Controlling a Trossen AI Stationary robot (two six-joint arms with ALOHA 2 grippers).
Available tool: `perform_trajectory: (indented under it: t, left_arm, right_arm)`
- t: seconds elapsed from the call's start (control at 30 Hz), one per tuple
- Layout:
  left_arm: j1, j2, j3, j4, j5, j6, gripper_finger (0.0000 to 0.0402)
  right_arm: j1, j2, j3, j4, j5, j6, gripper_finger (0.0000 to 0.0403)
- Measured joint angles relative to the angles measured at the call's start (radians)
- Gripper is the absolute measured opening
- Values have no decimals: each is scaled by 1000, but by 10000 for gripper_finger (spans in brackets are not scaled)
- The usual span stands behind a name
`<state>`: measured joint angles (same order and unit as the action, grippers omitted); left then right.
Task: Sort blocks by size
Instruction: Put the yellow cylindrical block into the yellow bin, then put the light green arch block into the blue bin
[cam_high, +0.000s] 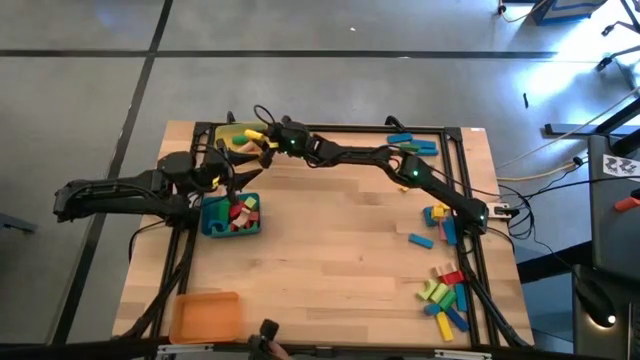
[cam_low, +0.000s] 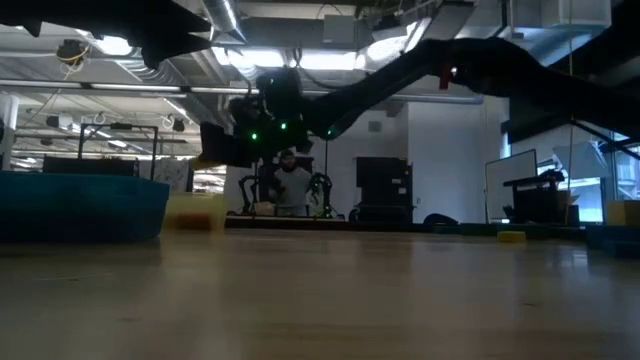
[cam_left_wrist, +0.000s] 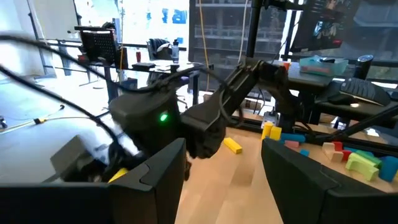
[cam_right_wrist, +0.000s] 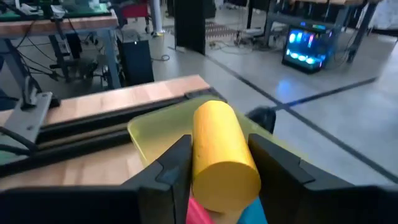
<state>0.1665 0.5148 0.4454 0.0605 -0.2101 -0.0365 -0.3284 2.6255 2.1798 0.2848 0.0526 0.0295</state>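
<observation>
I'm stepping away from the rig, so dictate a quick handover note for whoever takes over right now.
Right gripper: shut on a yellow cylinder block, held above the yellow tray at the table's far left corner.
Left gripper: open, empty, by the blue tray.
Done: several red, green and yellow blocks lie in the blue tray.
Left: drop the cylinder, then sort the loose blocks along the right edge. The orange tray looks empty.
</observation>
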Motion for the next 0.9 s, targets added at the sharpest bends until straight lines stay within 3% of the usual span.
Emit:
perform_trajectory:
  t: [0.2, 0.6, 0.9]
  left_arm:
    - [0, 0, 0, -12, 0, 0, 196]
    - [0, 0, 0, -26, 0, -6, 196]
    - [0, 0, 0, -56, 0, -16, 196]
  right_arm:
    - [-13, 27, 2, -21, -11, 92, 155]
    - [-12, 23, 2, -90, -25, 100, 228]
    - [-11, -188, 5, -457, -65, -38, 234]
